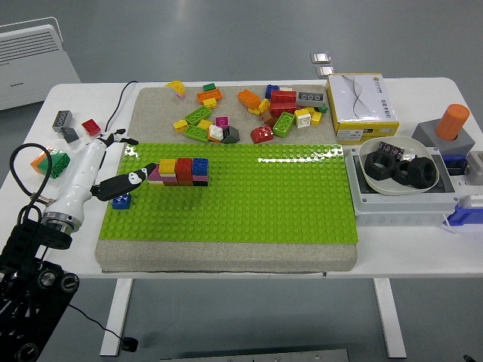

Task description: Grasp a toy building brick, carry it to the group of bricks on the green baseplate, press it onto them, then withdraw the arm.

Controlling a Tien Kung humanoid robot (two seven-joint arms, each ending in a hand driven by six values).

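The group of bricks [181, 170], in pink, yellow, red and blue, stands pressed onto the left part of the green baseplate [272, 196]. My left hand [138, 154] hovers at the plate's left edge, open and holding nothing. One dark finger [136, 176] points at the group, its tip just short of the pink brick. A single blue brick [121, 200] sits on the plate under the hand. Loose bricks [249, 113] lie scattered on the grey mat behind the plate. The right arm is out of view.
Several stray bricks [62, 121] and an orange-green block [49, 161] lie on the table at the left, beside a black cable [113, 113]. At the right stand a yellow box [362, 105], a bowl [371, 181] holding black rings, and an orange cylinder [452, 121].
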